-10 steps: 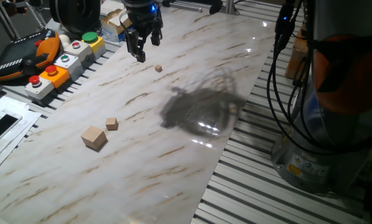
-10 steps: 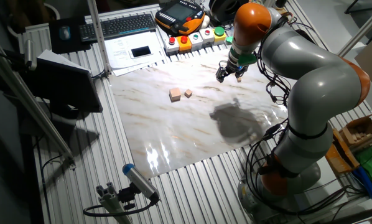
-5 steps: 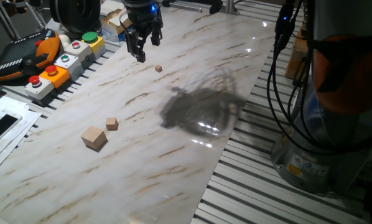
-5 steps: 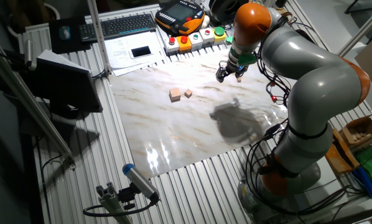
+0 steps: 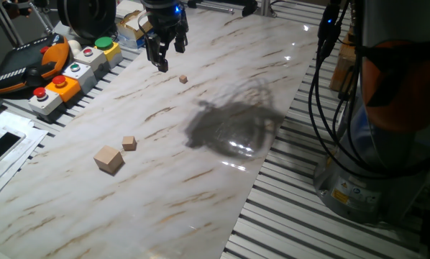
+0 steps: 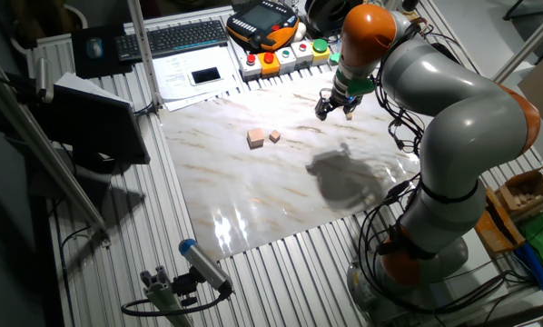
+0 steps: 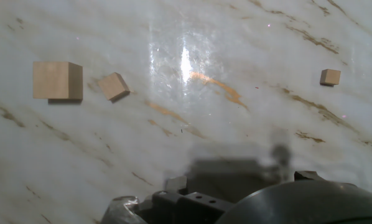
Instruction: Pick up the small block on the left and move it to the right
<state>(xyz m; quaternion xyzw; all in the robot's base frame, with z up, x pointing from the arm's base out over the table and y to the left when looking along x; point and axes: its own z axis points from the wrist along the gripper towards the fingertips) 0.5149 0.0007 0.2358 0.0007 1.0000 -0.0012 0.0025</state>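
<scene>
The tiniest light-brown wooden cube (image 5: 183, 79) is lying alone on the white marbled tabletop (image 5: 200, 173), well apart from the medium tan wooden cube (image 5: 129, 143) and the largest tan wooden cube (image 5: 108, 159), which are sitting just beside each other. The black two-finger gripper (image 5: 162, 59) is hanging above the table near the smallest cube, holding nothing; its fingers look parted, though the view is too coarse to be sure. Being wood, the cube is probably light and rigid, so closing squarely on two opposite flat faces seems best; being so small, it could skid or twist if caught off-centre.
</scene>
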